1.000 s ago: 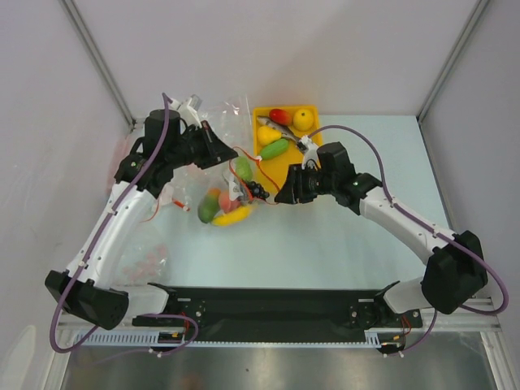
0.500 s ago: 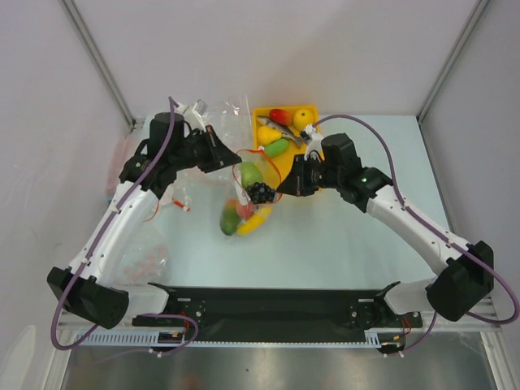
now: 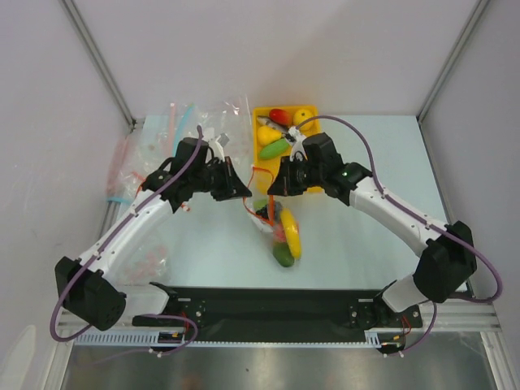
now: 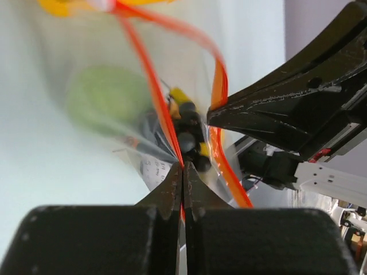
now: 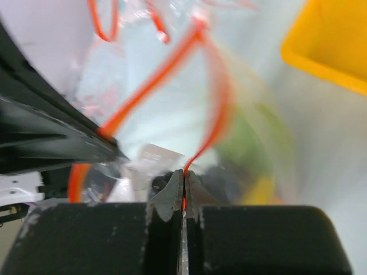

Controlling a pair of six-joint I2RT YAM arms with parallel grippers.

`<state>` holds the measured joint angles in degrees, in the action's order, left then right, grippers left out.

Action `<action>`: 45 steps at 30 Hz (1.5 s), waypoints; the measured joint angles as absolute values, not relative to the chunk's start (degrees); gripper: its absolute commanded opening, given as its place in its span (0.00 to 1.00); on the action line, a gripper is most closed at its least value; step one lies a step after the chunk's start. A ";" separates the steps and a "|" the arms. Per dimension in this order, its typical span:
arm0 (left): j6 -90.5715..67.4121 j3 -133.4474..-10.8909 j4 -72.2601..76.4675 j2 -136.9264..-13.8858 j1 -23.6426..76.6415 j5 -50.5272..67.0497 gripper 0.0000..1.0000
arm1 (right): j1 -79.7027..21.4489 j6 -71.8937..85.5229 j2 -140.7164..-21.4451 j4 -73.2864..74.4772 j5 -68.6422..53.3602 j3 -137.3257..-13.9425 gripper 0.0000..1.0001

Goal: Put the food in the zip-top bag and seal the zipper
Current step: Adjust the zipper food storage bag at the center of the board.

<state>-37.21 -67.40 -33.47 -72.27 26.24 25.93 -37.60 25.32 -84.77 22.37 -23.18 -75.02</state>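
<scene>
The zip-top bag (image 3: 272, 236) hangs between my two grippers over the middle of the table. Food rests in its lower end: a yellow banana (image 3: 291, 231), a green mango (image 3: 283, 255) and black grapes (image 3: 265, 214). Its mouth stands open, with the red zipper (image 3: 258, 171) forming a loop. My left gripper (image 3: 244, 193) (image 4: 183, 167) is shut on one side of the zipper (image 4: 155, 97). My right gripper (image 3: 273, 188) (image 5: 184, 173) is shut on the other side of the zipper (image 5: 215, 123). A blurred green fruit (image 4: 109, 97) shows through the plastic.
The yellow tray (image 3: 257, 130) stands at the back centre just behind the right gripper, holding red, yellow and green toy foods. Other clear pouches (image 3: 175, 122) lie at the back left, and another (image 3: 146, 260) lies near the left arm's base.
The right gripper has shut on the zipper. Both grippers moved toward each other and the left one nearer the front, and the bag with its food swung from left of centre to the middle.
</scene>
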 measured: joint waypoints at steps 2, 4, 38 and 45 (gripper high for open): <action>-36.56 -67.53 -35.70 -73.23 26.24 25.12 0.01 | -37.10 25.32 -85.03 23.00 -22.44 -72.27 0.00; -35.42 -68.12 -37.93 -73.58 26.24 24.25 0.01 | -37.56 24.93 -83.64 22.90 -22.04 -70.63 0.00; -40.07 -66.32 -24.38 -74.30 30.02 27.20 0.04 | -34.74 21.87 -80.01 18.57 -42.15 -70.02 0.41; -39.38 -66.30 -24.34 -76.25 30.13 27.88 0.01 | -30.70 23.99 -79.48 14.87 -45.04 -68.27 0.48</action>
<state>-39.38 -66.30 -24.34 -76.25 30.13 27.88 -30.70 23.99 -79.48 14.87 -45.04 -68.27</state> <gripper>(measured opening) 0.025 0.463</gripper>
